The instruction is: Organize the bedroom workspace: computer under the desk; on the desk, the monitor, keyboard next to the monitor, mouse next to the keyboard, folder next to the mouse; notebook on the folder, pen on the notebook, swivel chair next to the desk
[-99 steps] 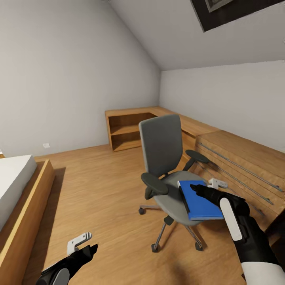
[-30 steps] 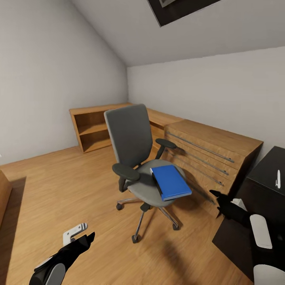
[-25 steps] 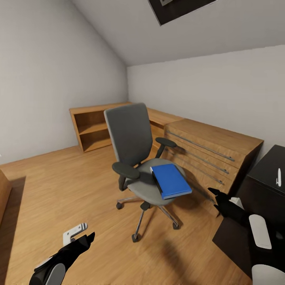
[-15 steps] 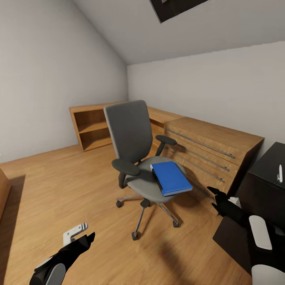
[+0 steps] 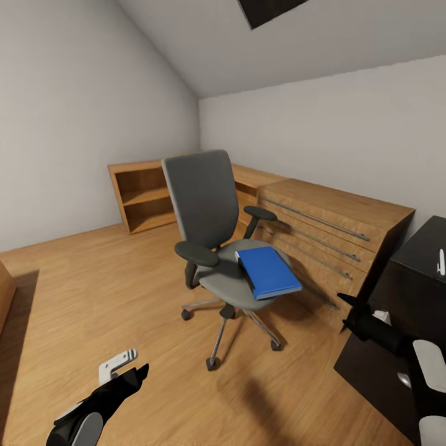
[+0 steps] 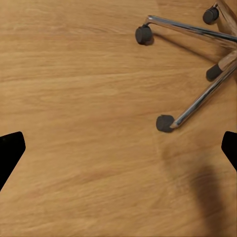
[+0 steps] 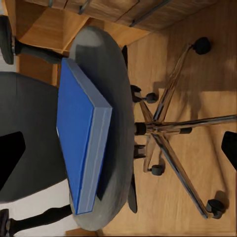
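**Folder on the chair seat, both grippers empty**

From the head camera, the swivel chair stood on the wooden floor, near the light oak chest of drawers. The blue folder lay flat on the grey seat, toward its front edge on the side nearer the chest, one corner reaching past the seat rim. Behind the chair an open wooden shelf unit stood against the wall; its two compartments looked bare. At the right edge part of the black desk showed, with a small white object, perhaps the pen, on its top. The left gripper hung low over the floor, well apart from the chair. The right gripper hovered between the chair and the desk, short of the folder, its dark fingers spread and holding nothing.

In the left wrist camera, the fingertips sat wide apart at the frame's two sides with bare floor between them, so that gripper was open and empty. The chair's chrome legs and black casters lay beyond.

In the right wrist camera, the fingers were likewise wide apart and empty. Ahead lay the folder, resting on the seat with its pale edge facing the camera, and past the seat the five-star base and the chest's drawer fronts.
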Tool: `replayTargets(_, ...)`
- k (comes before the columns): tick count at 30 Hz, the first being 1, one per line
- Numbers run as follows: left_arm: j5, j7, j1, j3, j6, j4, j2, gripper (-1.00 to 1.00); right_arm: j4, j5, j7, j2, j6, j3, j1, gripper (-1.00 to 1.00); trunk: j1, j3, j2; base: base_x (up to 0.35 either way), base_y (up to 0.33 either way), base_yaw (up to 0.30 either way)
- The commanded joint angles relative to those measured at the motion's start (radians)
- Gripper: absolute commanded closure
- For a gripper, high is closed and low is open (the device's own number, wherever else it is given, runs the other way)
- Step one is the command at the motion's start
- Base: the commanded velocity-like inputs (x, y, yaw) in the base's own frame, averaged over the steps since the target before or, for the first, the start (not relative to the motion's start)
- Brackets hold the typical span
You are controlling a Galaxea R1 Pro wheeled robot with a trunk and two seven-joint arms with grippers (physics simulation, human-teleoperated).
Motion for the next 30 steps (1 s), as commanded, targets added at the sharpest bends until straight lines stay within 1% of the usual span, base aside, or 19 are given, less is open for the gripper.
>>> replayTargets(1,0.011,0.009,-0.001,-0.001,0.003,-0.001,0.0,-1.0,0.003,-0.002,0.002,-0.001,0.006,-0.002,-0.001,-1.0,0.004,-0.004,-0.008,0.0,0.0,0.0)
replayTargets(3,0.011,0.009,-0.001,-0.001,0.003,-0.001,0.0,-1.0,0.007,-0.004,0.003,-0.002,0.013,-0.002,-0.001,-1.0,0.011,-0.01,-0.022,0.0,0.0,0.0)
replayTargets(5,0.011,0.009,-0.001,-0.001,0.003,-0.001,0.0,-1.0,0.011,-0.006,0.018,-0.003,0.033,-0.001,-0.001,-1.0,0.019,-0.017,-0.036,0.0,0.0,0.0)
replayTargets(9,0.011,0.009,-0.001,-0.001,0.003,0.0,0.0,-1.0,0.013,-0.006,0.07,-0.004,0.046,0.002,-0.001,-1.0,0.034,-0.029,-0.064,0.0,0.0,0.0)
replayTargets(12,0.011,0.009,-0.001,-0.001,0.003,0.0,-0.001,-1.0,0.014,-0.006,0.104,-0.005,0.05,0.024,-0.001,-1.0,0.046,-0.039,-0.085,0.0,0.0,0.0)
replayTargets(16,0.011,0.009,-0.001,-0.001,0.003,0.0,-0.001,-1.0,0.02,-0.006,0.119,-0.005,0.052,0.038,-0.001,-1.0,0.061,-0.051,-0.113,0.0,0.0,0.0)
replayTargets(19,0.011,0.009,-0.001,-0.001,0.003,0.0,-0.001,-1.0,0.023,-0.006,0.121,-0.005,0.051,0.04,-0.001,-1.0,0.073,-0.061,-0.134,0.0,0.0,0.0)
replayTargets(25,0.011,0.009,-0.001,-0.002,0.003,0.0,0.0,-1.0,0.033,-0.005,0.122,-0.004,0.044,0.042,-0.002,-1.0,0.075,-0.084,-0.135,0.0,0.0,0.0)
replayTargets(30,0.011,0.008,-0.001,-0.003,0.004,0.001,0.0,-1.0,0.045,-0.004,0.12,-0.001,0.032,0.047,-0.01,-1.0,0.075,-0.084,-0.135,0.0,0.0,0.0)
